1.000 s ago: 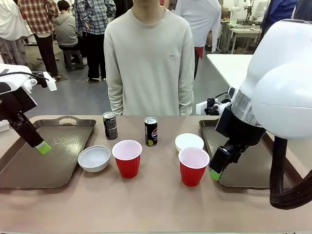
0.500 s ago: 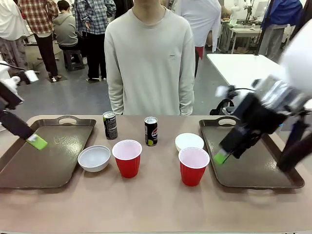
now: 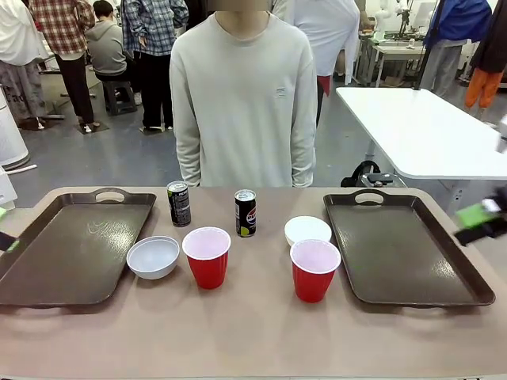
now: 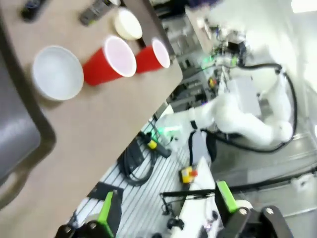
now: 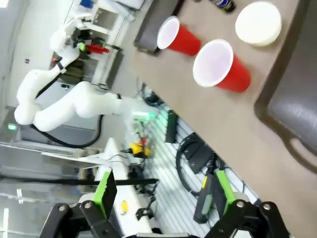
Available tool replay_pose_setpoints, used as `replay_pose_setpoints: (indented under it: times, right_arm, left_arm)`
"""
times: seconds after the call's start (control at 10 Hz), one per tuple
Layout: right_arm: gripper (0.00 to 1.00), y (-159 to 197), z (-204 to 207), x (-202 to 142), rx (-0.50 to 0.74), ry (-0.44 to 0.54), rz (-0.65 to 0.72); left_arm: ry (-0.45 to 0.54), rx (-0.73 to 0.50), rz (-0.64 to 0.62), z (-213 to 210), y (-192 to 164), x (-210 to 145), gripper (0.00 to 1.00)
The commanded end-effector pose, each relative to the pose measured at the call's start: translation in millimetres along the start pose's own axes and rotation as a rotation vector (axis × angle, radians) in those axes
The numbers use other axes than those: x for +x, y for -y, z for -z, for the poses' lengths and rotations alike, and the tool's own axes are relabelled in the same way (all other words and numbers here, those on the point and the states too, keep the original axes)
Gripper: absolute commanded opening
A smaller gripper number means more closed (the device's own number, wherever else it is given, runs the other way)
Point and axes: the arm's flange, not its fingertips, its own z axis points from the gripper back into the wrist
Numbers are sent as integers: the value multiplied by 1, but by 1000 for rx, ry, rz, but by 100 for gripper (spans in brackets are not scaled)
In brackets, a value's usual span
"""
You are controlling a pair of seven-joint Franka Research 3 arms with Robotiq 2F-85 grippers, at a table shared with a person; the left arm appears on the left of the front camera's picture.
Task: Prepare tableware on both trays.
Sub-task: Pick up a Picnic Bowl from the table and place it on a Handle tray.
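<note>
Brown table point(image 3: 253, 340) set with tableware between two trays, with a person point(image 3: 244, 103) stood at the far edge.
The left tray point(image 3: 71, 245) is laid by the left edge and the right tray point(image 3: 404, 253) by the right edge. On the table between them are seen the left cup point(image 3: 207, 257), right cup point(image 3: 314, 271), left bowl point(image 3: 154, 256), right bowl point(image 3: 307, 230), and, nearer the far edge, the left can point(image 3: 179, 204) and right can point(image 3: 245, 213). The left tool point(image 4: 166, 206) and right tool point(image 5: 161, 191) are held with fingers apart, with nothing gripped.

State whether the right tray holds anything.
Empty: the tray has a bare floor; the nearest cup and bowl stand on the table beside it.
</note>
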Motion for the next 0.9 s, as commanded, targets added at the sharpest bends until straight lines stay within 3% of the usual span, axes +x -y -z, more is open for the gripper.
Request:
replay_pose_setpoints:
  times: [0.0, 0.2, 0.6, 0.8]
  right_arm:
    - [100, 40, 61, -104, 107, 14, 79]
    - [100, 50, 55, -129, 133, 39, 142]
    - [100, 35, 51, -126, 64, 35, 146]
    - [100, 23, 49, -120, 2, 88, 132]
  left_arm:
    - [130, 39, -49, -35, -3, -24, 100]
    - [210, 114, -82, -64, -3, -47, 100]
    - [198, 255, -102, -66, 4, -47, 100]
    - [192, 308, -115, -69, 0, -45, 100]
